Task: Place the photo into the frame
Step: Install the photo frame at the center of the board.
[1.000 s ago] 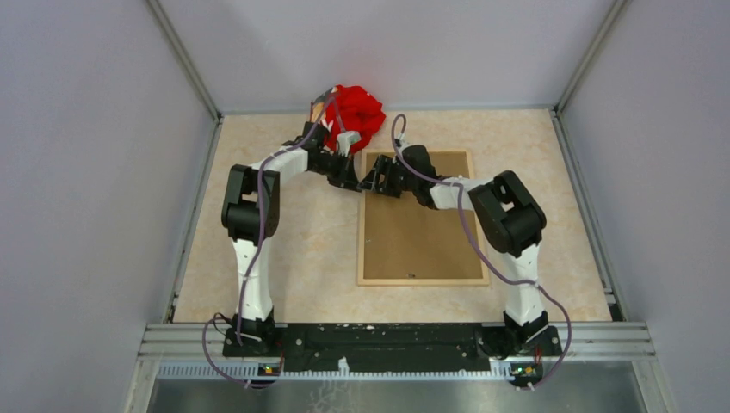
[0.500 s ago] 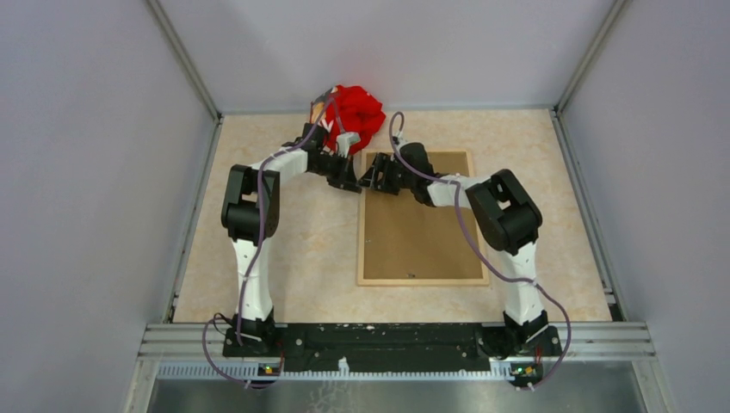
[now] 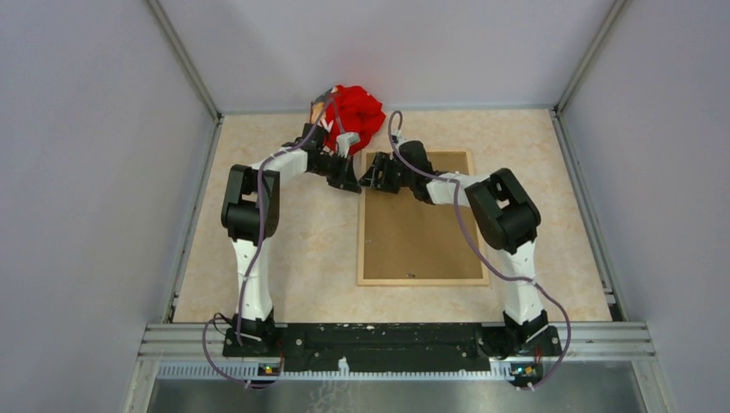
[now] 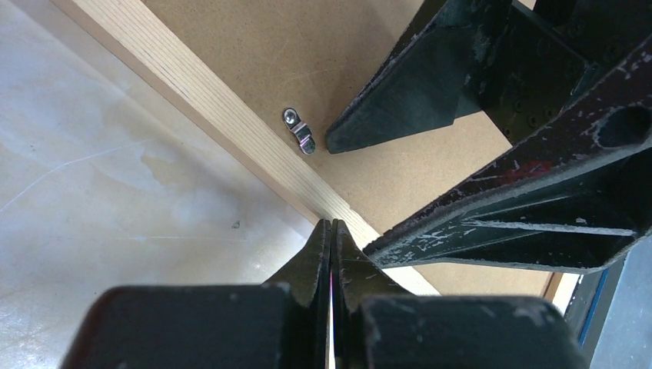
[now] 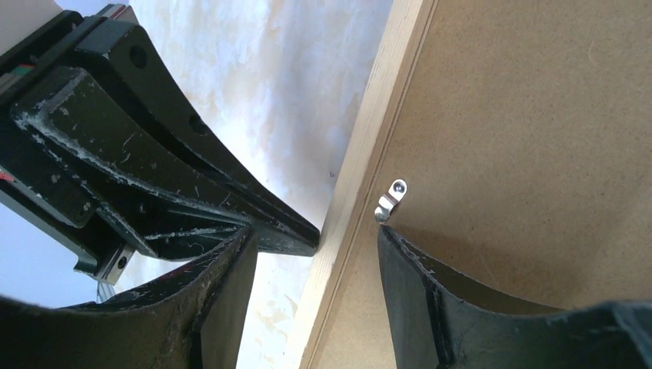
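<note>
- The left gripper [image 4: 332, 224] is fully closed, its two tips pressed flat together with nothing between them. The tips sit at the outer edge of the frame's left rail, near its far corner.
- The right gripper [image 5: 314, 232] stands partly open and holds nothing. It straddles that same rail, with one finger [image 5: 223, 300] over the table side and the other over the backing board [image 3: 422, 224].
- The two grippers face each other and are almost touching. Whether the right fingers touch the wood cannot be told.
- A small silver turn clip [image 4: 298, 131] is screwed to the board just inside the rail, just beside the tip of the right gripper's inner finger.
- The frame [image 3: 422, 280] lies flat and back-up, right of the table's centre, with its long sides running near to far. It has narrow pale-tan wood moulding with a fine straight grain.
- The plain brown backing board fills the frame's opening and is faintly scuffed. What lies beneath it is hidden.
- The table [image 3: 293, 249] is a beige, marbled, slightly glossy surface.
- A crumpled red object [image 3: 357, 112] sits at the table's far edge, just beyond the left arm's wrist.
- Pale grey walls [image 3: 86, 172] enclose the table on the left, right and far sides, with metal strips at the corners.
- A black rail runs along the near edge and carries both arm bases.
</note>
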